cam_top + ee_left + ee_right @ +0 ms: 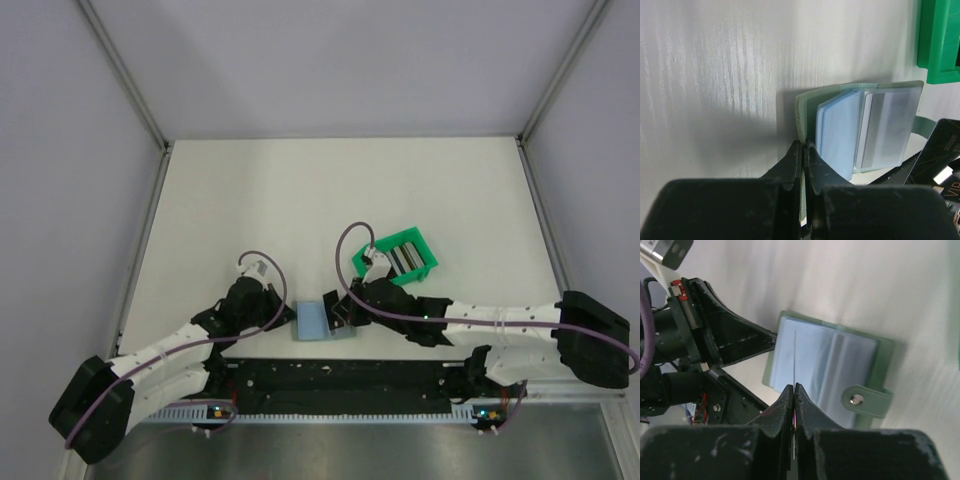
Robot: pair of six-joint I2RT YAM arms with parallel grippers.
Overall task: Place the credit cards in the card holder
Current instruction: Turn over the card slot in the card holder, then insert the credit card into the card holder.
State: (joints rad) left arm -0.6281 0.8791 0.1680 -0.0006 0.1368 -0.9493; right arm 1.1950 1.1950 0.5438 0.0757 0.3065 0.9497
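Now left gripper (803, 148) pinches the open wallet (313, 322), table's 6 o'clock; right gripper (794, 390) clamps a card (940, 150) over it, not yet in. More cards (402, 260) wait in the bin (385, 243), 2 o'clock.

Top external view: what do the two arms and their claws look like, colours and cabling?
Left arm and right arm have white links with black joints. A purple cable loops along each. Left claw and right claw are matte black, tapered and scuffed.
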